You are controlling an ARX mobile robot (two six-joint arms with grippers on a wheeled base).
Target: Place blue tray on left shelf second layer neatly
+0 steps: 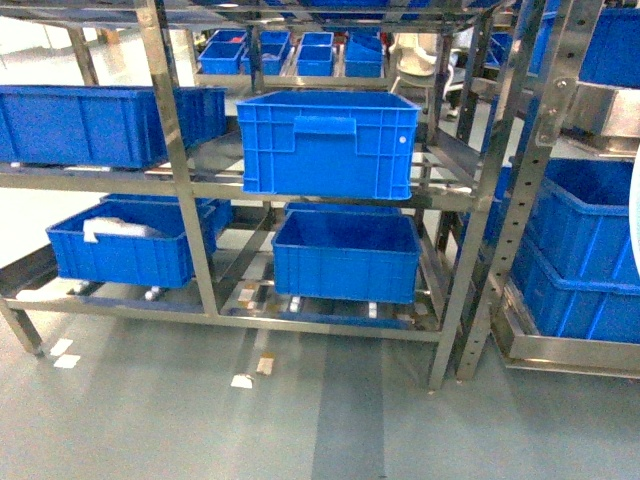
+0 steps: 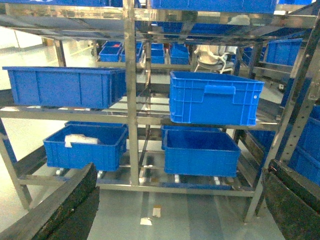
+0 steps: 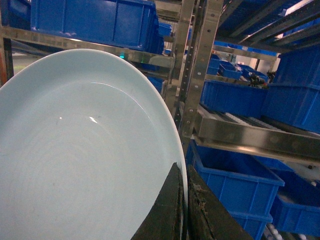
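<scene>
Filling right wrist view: glossy pale-blue tray, rim pinched by right claw.

A warehouse or stockroom is showing: shiny stainless-steel shelving racks with perforated uprights are standing in rows on a smooth grey-green floor, carrying large deep-blue ribbed plastic crates on every tier, with more racks receding behind.
</scene>
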